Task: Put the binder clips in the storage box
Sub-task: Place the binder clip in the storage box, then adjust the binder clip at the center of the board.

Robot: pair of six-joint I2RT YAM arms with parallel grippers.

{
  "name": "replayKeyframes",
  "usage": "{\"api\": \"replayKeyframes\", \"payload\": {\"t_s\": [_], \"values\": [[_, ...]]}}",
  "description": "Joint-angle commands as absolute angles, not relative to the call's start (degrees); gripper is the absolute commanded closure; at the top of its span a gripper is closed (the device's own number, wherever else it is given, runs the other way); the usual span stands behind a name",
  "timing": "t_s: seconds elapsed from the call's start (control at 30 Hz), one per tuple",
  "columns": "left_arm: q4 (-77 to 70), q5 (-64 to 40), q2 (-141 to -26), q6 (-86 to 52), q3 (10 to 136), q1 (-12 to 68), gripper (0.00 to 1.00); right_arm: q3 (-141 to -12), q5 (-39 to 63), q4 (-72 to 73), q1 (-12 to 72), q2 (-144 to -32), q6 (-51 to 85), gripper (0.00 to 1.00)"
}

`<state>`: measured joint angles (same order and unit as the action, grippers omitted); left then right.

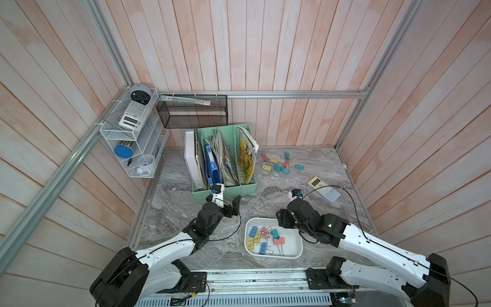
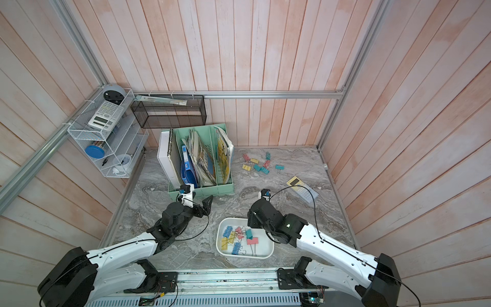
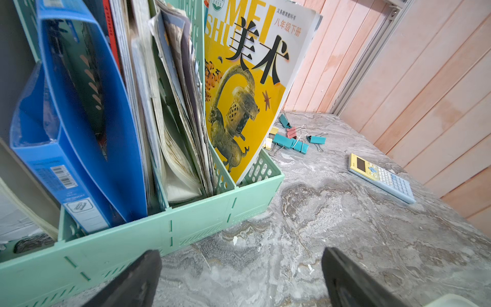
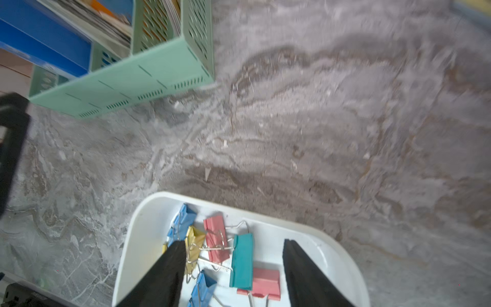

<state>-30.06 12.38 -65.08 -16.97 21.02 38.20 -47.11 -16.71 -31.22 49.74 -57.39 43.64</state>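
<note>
— Where are your left fingers?
— My left fingers are spread wide, well above the bench, just in front of the mint file holder.
— And the clips?
— Some binder clips lie in the storage box, near the bench's front edge. My right fingers hang spread apart above them. More loose clips sit at the back, right of the holder, well apart from the box, near a calculator.
</note>
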Motion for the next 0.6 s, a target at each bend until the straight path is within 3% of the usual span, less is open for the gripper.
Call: {"api": "replayKeyframes", "payload": {"t_s": [0.0, 0.07, 0.2, 0.43, 0.57], "values": [[-31.15, 12.04, -65.13, -16.44, 20.83, 38.05, 0.0, -55.85, -17.25, -32.05, 41.34, -62.53, 31.2, 0.36], [-30.78, 12.57, -65.04, -16.2, 20.93, 38.06, 0.0, -65.15, -12.47, -36.65, 35.84, -71.28, 25.99, 0.37], [-30.59, 12.93, -65.28, -15.92, 21.01, 38.03, 0.0, -85.29, -12.75, -48.72, 31.3, -90.1, 17.25, 0.38], [-29.97, 12.91, -65.98, -15.69, 21.76, 38.04, 0.0, -113.87, -25.35, -64.62, 29.8, -117.59, 0.78, 0.38], [-29.97, 12.51, -66.35, -15.95, 21.93, 38.05, 0.0, -125.96, -26.79, -69.31, 28.39, -129.37, -5.14, 0.38]]}}
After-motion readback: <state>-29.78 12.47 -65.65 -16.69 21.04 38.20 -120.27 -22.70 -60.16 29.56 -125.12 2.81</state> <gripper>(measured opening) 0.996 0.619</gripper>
